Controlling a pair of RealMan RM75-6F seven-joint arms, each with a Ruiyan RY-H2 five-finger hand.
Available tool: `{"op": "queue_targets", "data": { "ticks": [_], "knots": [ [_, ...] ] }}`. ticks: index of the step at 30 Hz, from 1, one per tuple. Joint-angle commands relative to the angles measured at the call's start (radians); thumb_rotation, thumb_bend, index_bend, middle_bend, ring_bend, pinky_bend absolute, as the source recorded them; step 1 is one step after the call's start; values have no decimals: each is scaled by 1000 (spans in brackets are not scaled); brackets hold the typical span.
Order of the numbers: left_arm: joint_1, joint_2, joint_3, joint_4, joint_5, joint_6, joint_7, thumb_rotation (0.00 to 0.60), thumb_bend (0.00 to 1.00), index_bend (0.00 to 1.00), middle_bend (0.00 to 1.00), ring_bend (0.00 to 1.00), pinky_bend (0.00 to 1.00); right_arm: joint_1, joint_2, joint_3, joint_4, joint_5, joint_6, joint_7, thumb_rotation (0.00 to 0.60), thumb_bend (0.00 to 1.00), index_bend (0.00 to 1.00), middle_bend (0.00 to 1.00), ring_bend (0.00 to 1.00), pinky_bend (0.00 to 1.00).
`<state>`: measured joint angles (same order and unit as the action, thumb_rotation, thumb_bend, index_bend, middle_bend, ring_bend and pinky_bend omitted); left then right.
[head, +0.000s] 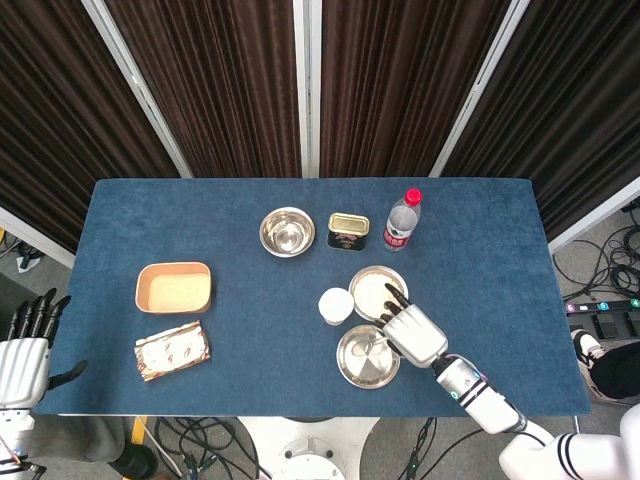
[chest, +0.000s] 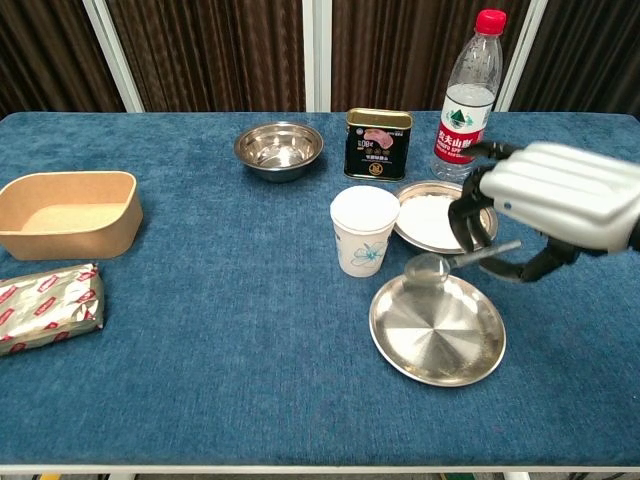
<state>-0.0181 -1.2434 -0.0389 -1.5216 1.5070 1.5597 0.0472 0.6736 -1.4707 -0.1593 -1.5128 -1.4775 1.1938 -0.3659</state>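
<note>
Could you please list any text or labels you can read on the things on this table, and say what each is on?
None can be read.
Bottle label: red and white print, too small.
Tin label: blurred.
Foil pack: red marks, illegible.
Cup: blue flower drawing only, no words.
</note>
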Motion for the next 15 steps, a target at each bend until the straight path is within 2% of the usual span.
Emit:
{"op": "queue_targets", "data": {
  "ticks": [1,7,15],
  "knots": [
    [2,-2,2,4,0,2,-4,600,98,153,69,8,13,-41,-63,1,76,-39,29,5,600,285,649,601,269,0],
    [4,-7,3,14,-1,2,-17,600,98,153,68,8,13,-71,-133,20,153,-53,17,25,600,260,632,595,249,0],
    [4,-10,4,26,1,2,-33,600,98,153,68,7,13,-90,-188,38,199,-67,-13,10,600,228,578,552,219,0]
  ]
}}
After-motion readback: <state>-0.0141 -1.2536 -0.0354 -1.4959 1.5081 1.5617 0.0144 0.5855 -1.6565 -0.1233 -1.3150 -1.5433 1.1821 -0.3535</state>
